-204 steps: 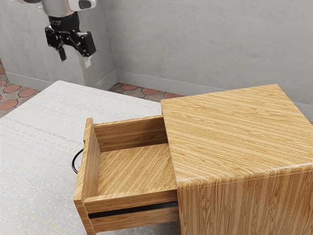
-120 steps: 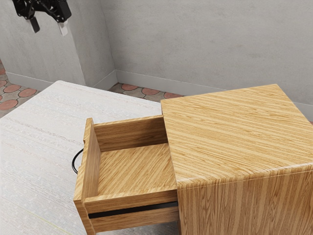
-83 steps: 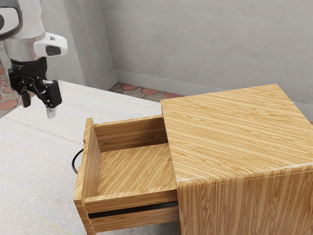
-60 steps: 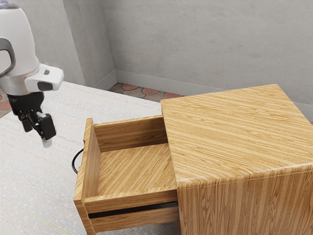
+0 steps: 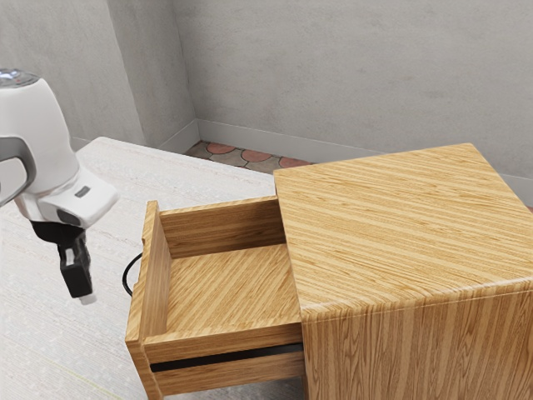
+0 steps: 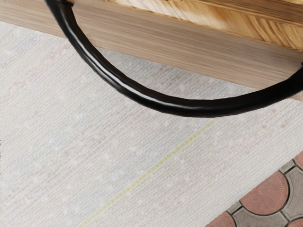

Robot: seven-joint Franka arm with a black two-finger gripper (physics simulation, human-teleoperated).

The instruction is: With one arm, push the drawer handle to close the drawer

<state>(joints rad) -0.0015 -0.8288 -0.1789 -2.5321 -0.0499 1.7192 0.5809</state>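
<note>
At the exterior view's left edge, the white arm (image 5: 42, 133) is leaning in over the pale tabletop (image 5: 187, 179), and the black tool (image 5: 85, 295) is pointing down at the end of it. It is presenting itself side-on, so I cannot tell whether it is spread or pressed together. A strip of tabletop is showing between the tool and the curved black handle (image 5: 126, 273), which is sitting near it, just to the right. In the wrist view the handle is bowing out from the front of the drawer, with tabletop lying beneath it and round patterned floor tiles (image 6: 267, 196) showing past the table's edge. Next along, the wooden drawer (image 5: 146, 283) is standing well out, its bare bottom board showing and a dark rail (image 5: 229, 357) running along its near side. Farthest right, the wooden cabinet (image 5: 400, 225) is taking in the drawer's far end, and a grey wall (image 5: 333, 75) is rising behind.
</note>
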